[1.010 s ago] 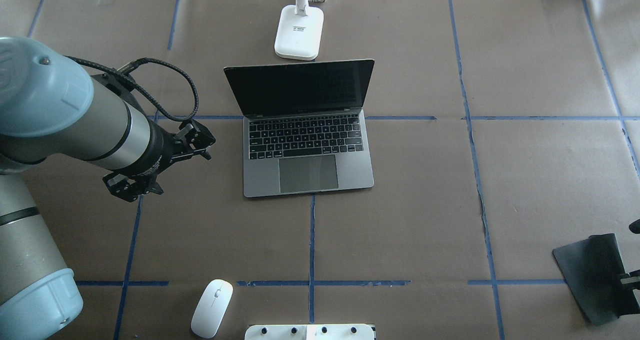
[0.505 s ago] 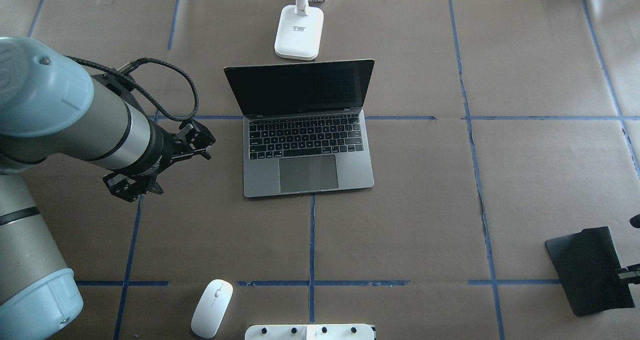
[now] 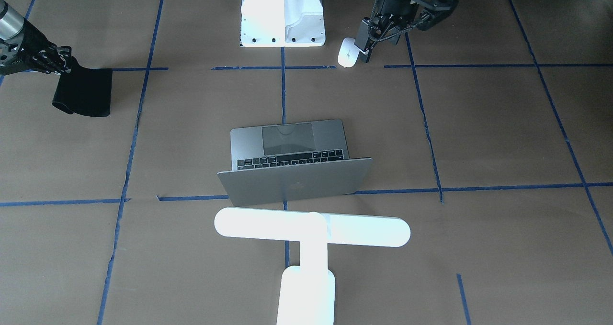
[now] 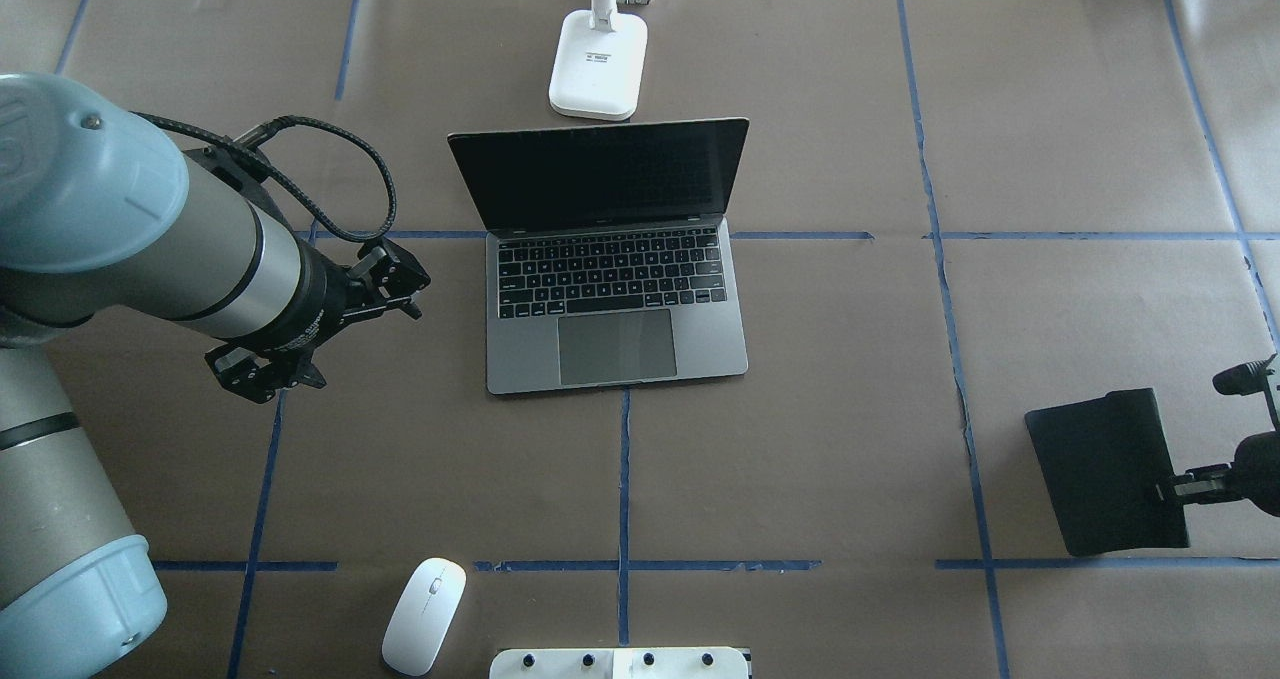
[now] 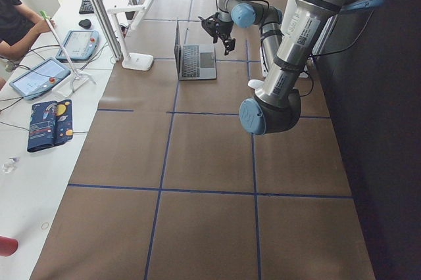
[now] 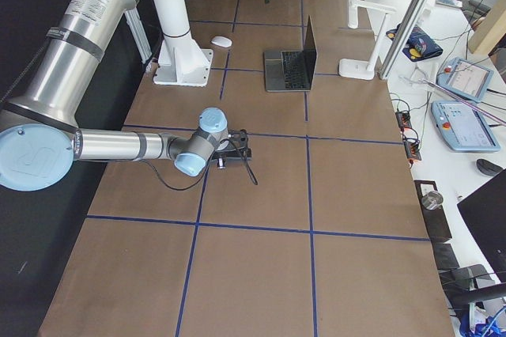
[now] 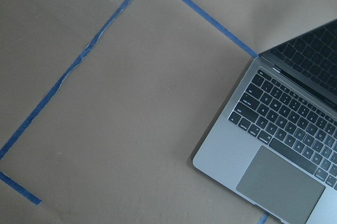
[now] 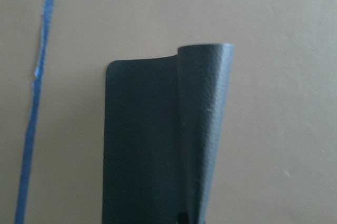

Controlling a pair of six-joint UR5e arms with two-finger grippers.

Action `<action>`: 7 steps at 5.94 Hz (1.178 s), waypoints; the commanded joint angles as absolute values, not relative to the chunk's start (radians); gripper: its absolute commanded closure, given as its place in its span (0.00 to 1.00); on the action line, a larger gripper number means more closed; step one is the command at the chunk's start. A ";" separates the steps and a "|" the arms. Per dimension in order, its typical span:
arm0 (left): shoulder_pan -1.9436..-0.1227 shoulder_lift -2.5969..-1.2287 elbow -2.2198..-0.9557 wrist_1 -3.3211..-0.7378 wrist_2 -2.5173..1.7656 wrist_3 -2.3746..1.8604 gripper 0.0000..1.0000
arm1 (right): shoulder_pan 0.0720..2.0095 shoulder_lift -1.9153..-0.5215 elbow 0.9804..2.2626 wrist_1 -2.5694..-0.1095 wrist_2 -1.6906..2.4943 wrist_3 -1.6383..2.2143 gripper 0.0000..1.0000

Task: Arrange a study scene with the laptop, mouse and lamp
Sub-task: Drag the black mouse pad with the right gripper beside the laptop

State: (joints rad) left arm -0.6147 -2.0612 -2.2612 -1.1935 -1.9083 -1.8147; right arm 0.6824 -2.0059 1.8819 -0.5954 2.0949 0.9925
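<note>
Black on black: the right hand (image 4: 1175,486) is pressed shut on the outer edge of the mat (image 4: 1100,469), the edge away from the laptop (image 4: 615,299). Its wrist view shows that pinched edge rolled up into a curl, with the rest of the mat spread flat below. I cannot tell whether the flat part drags on the worktop (image 4: 850,439) or hangs just clear of it.

Over the last second the mat has travelled. It straddled the blue tape line (image 4: 1040,564) at the robot's near right corner. Now it lies wholly past that line, farther from the robot and somewhat closer to the laptop. The right hand has moved with it farther into the overhead view. Nothing else has shifted.

The left hand (image 4: 355,339) looks spread and holds nothing. It hangs over bare worktop just left of the laptop, as it did a second ago. The laptop stands open at mid-worktop with its screen dark, and the lamp (image 4: 597,64) stands just behind its lid. The mouse (image 4: 425,614) lies at the robot's near edge, beside the white pedestal (image 4: 620,664), on the robot's left and well apart from the laptop.

Laptop and lamp look placed. The mat seems bound for the open patch to the laptop's right, probably as a bed for the mouse, which is not yet fetched. The curl may need flattening when the mat is let go.
</note>
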 commanded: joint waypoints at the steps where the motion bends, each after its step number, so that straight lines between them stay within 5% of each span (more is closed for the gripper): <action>1: -0.615 -2.062 -2.261 -1.195 -1.908 -1.813 0.00 | 0.690 -1.872 1.878 -0.627 2.097 0.992 1.00; 4: -0.617 -2.063 -2.260 -1.195 -1.887 -1.813 0.00 | 0.689 -1.466 1.820 -1.025 2.086 0.993 1.00; 7: -0.618 -2.065 -2.260 -1.195 -1.887 -1.813 0.00 | 0.690 -1.226 1.659 -1.084 2.086 0.994 1.00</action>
